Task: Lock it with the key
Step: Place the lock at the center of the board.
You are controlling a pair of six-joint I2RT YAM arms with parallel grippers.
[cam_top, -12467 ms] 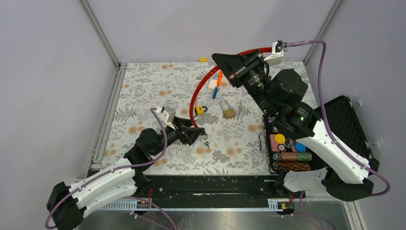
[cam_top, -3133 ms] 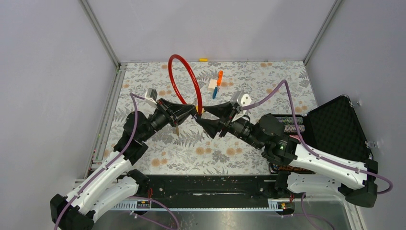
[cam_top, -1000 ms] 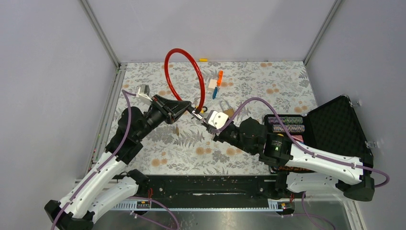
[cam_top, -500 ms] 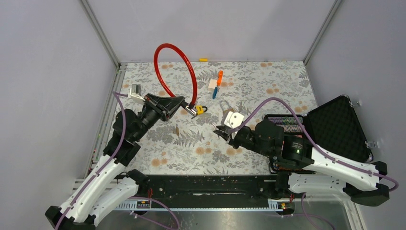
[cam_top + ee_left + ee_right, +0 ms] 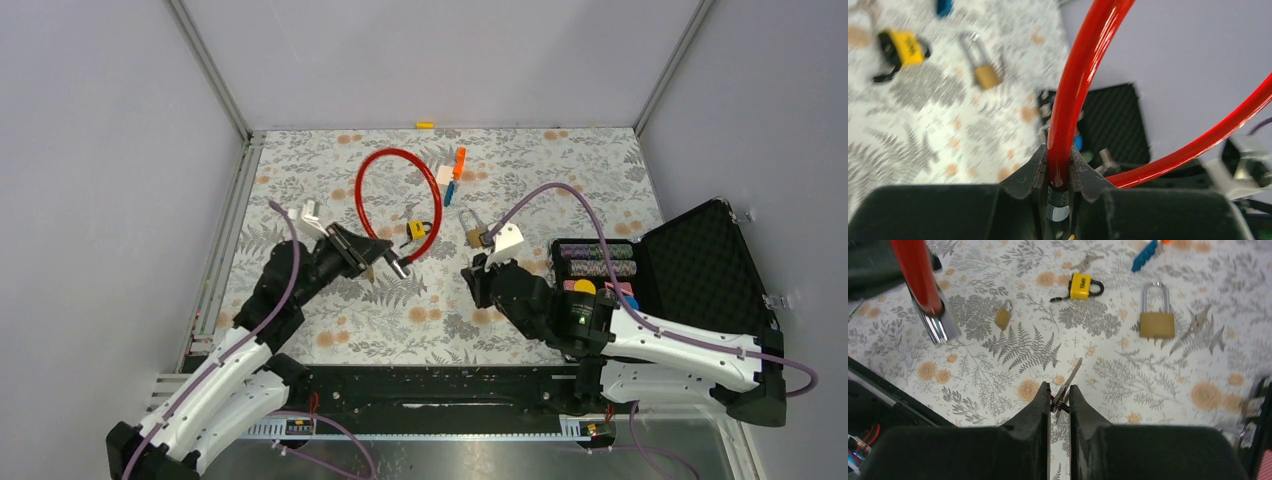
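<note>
Well, your left gripper [image 5: 1058,165] sits left of the yellow padlock [image 5: 420,229], fingers clamped on the red cable lock [image 5: 1087,75] just above its metal end [image 5: 940,325], with the loop lifted off the mat near that padlock. Just right of the yellow padlock, the brass padlock [image 5: 1157,322] lies flat. Further right and nearer the arm bases, your right gripper [image 5: 1059,392] is pinched tight on the key [image 5: 1068,382], held well apart from the cable's metal end.
</note>
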